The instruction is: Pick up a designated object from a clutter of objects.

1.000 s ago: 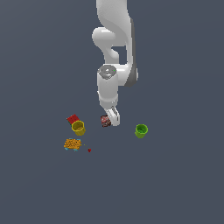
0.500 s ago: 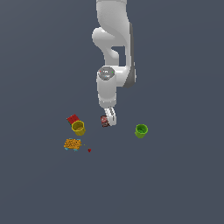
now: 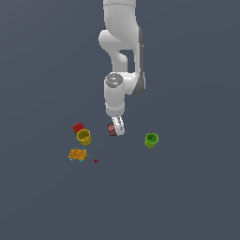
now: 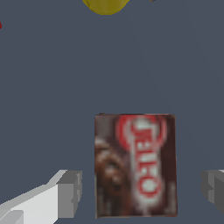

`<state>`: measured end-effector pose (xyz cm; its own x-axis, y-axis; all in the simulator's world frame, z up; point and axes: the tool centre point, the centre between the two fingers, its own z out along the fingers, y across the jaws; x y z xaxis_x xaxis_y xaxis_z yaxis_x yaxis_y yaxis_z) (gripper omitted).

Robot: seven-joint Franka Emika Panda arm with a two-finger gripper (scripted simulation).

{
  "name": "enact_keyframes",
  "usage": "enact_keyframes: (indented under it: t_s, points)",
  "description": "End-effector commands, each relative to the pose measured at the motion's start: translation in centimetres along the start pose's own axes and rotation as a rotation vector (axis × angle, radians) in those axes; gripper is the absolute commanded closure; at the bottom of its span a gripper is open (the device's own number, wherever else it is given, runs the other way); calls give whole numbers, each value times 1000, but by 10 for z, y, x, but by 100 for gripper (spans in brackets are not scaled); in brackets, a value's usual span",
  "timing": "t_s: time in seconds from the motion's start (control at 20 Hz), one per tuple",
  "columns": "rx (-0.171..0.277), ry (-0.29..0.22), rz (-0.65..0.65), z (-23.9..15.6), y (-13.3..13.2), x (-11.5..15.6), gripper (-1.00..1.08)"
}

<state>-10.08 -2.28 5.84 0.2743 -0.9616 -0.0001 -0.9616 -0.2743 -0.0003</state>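
Note:
The designated object, a dark brown and red box (image 4: 135, 164) with whitish markings, lies flat on the floor in the middle of the clutter of objects. In the exterior view the box (image 3: 111, 130) shows just left of my fingers. My gripper (image 3: 116, 129) hangs low over it. In the wrist view my gripper (image 4: 140, 192) is open, with one grey finger (image 4: 70, 192) on each side of the box and a gap between each finger and the box.
A yellow cup (image 3: 84, 137) (image 4: 105, 5) and a red flat square (image 3: 77, 127) sit to the exterior view's left. An orange speckled packet (image 3: 77, 153) and a tiny red bit (image 3: 95, 161) lie nearer the front. A green cup (image 3: 151, 139) stands at the right.
The arm has sunk slightly, bringing the gripper lower around the box. None of the objects has moved.

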Motion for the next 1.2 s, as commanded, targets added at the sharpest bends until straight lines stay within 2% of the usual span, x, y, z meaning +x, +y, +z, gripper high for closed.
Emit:
enact_keyframes:
  t_s: [0.0,0.6,0.65,1.15]
  points:
    - [-1,0,1,8,1,0,-92]
    - [0,0,4,40,1,0,-92]
    - [0,0,4,40,1,0,108]
    - [2,0,3,39,0,0,108]
